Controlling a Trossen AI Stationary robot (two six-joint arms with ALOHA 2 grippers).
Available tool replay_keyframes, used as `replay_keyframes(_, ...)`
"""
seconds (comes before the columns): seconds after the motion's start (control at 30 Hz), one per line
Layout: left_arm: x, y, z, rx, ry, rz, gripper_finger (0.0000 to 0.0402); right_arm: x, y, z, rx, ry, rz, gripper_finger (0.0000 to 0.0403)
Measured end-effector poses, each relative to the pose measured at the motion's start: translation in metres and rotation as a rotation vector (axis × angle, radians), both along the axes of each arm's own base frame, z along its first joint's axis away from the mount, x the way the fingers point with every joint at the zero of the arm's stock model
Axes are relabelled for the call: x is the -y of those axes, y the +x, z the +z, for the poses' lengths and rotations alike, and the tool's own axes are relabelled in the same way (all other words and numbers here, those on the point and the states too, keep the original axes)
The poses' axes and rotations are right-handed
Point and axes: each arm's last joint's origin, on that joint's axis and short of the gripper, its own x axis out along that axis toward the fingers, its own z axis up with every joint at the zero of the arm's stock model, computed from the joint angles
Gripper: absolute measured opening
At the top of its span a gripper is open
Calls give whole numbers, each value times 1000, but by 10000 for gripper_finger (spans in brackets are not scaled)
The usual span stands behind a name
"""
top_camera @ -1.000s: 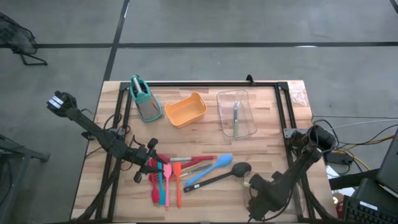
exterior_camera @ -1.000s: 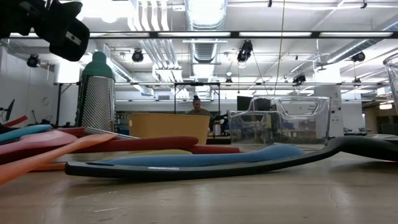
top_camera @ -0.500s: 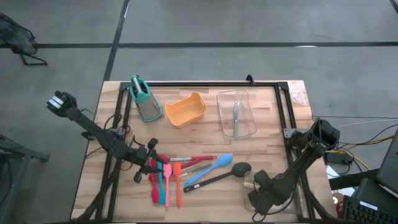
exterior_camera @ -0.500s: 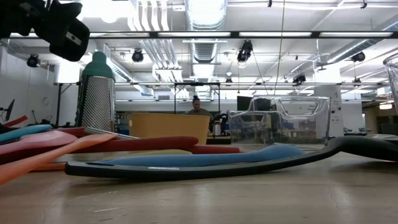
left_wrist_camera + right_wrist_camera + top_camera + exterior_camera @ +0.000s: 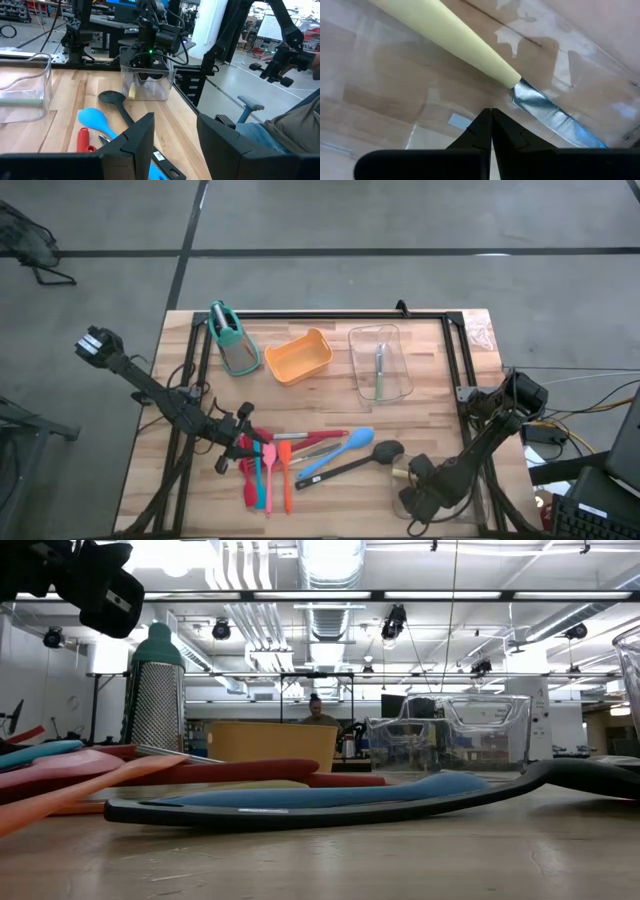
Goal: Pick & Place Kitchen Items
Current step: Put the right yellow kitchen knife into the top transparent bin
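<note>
Down inside a clear tray (image 5: pixel 400 498) at the counter's near right, the right gripper (image 5: pixel 491 125), fingers pressed together, has shifted slightly left above a yellow-handled knife (image 5: pixel 470 42); the left gripper (image 5: pixel 175 135) waits spread.

The knife (image 5: pixel 485 55) is cut off at both ends in the right wrist view. The right gripper's fingers are hidden under its body from above. In the low view, the ladle (image 5: pixel 330 808) hides the lower edge of the blue spoon (image 5: pixel 330 792).

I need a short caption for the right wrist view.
Right gripper, shut, above a yellow-handled knife lying in a clear tray.
</note>
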Motion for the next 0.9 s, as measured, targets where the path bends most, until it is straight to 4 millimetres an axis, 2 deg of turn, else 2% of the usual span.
replay_keyframes(0.13,0,0,0,0,0,0,156,-2,2,3,19,-14,9,13)
replay_keyframes(0.23,0,0,0,0,1,0,156,-4,6,9,74,-40,33,31)
replay_keyframes(0.43,0,0,0,-1,2,0,156,-3,6,14,79,-92,30,99)
replay_keyframes(0.67,0,0,0,-1,2,-1,156,1,1,5,50,-128,16,185)
replay_keyframes(0.9,0,0,0,-1,1,-1,156,0,3,5,66,-133,78,235)
